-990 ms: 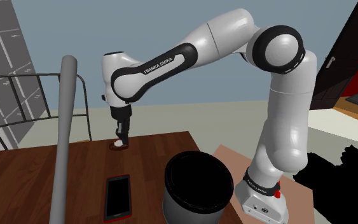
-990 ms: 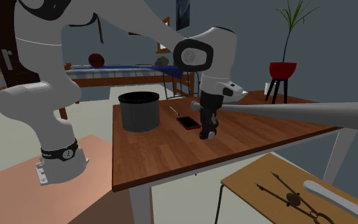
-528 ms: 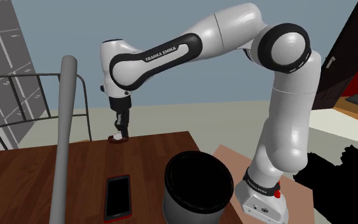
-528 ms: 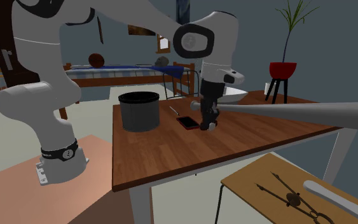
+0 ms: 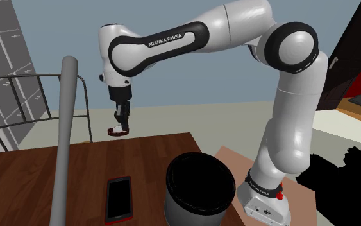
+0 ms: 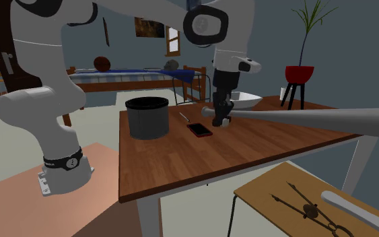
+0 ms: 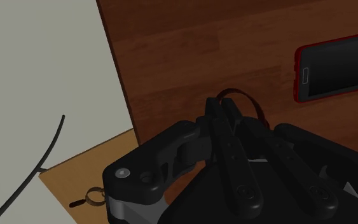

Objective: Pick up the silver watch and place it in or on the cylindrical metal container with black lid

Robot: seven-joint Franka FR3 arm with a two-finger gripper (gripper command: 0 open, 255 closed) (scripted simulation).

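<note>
As jaws pinch shut on it, watch (image 5: 117, 131) hangs at their tips abv table (image 5: 31, 173).

The watch (image 5: 117, 132), with a dark red strap and a pale face, is hanging clamped in the gripper (image 5: 120, 124), clear above the table (image 5: 31, 180). The container (image 5: 197, 187), a dark grey cylinder with a black top, is standing upright near the table's edge.
</note>
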